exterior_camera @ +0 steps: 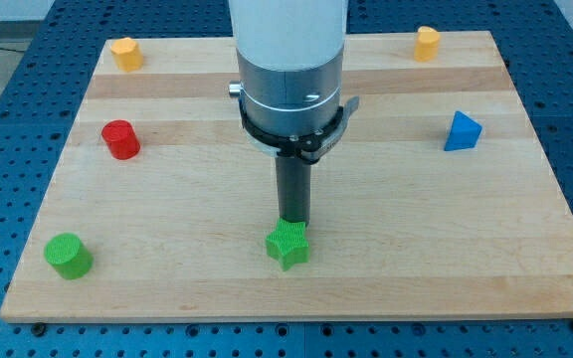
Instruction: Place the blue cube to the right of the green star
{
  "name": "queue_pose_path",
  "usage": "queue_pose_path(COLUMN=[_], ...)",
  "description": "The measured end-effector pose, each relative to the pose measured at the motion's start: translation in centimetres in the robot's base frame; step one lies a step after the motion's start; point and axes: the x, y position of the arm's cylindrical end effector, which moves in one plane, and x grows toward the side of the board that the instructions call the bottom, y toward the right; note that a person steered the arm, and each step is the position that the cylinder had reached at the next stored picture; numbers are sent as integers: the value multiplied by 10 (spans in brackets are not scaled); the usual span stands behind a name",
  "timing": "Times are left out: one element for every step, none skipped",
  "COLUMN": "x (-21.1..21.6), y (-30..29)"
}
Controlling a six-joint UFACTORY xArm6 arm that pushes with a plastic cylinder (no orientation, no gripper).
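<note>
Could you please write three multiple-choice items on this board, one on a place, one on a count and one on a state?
1. Where is the blue block?
A. near the view's right edge
B. in the view's bottom left corner
C. under the arm

2. How many yellow blocks are on the board?
A. none
B. two
C. four

3. How does my tip stand to the green star?
A. far off at the view's top
B. right at the star's upper edge
C. beside the red cylinder

Answers: 1 A, it sits alone on the view's right. 2 B, one yellow block at top left, another at top right. 3 B, the rod ends just above the star; actual contact cannot be told.
</note>
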Motion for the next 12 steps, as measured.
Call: queue_pose_path(x=[4, 4, -4, -30, -76, -124, -167, -188, -188, -206, -208, -199], y=[-7, -8, -9, -26, -60, -102, -125, -116, -109, -107, -84, -52])
